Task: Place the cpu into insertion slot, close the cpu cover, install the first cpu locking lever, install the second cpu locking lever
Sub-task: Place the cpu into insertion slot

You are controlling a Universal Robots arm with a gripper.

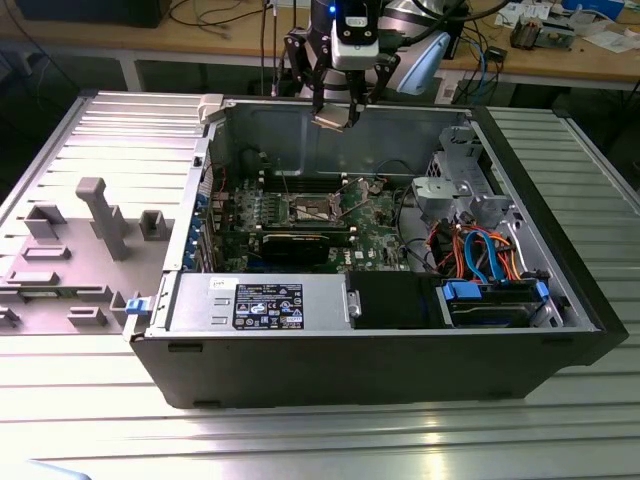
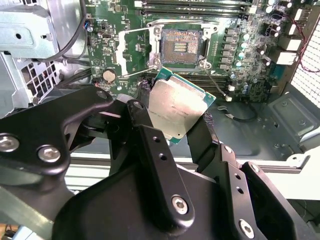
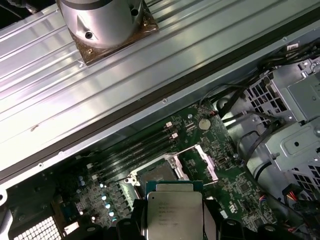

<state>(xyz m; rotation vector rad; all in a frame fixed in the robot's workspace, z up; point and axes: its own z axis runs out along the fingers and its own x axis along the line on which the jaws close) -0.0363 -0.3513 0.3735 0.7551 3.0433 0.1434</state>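
While the cpu (image 2: 177, 107) is hanging tilted in the clenched fingers (image 2: 141, 117) of the gripper (image 1: 335, 118), the arm is hovering at the exterior view's upper centre, over the computer case (image 1: 400, 350). The insertion slot (image 2: 181, 47) is lying bare beneath, well apart, cpu cover (image 2: 134, 50) standing open. It looks like the placing step, calling for squaring chip to socket.

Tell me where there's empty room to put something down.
The ribbed table between the computer case and the camera is bare. Inside, the open socket is empty. The corner with orange and blue cables is crowded. The claw holds the chip.
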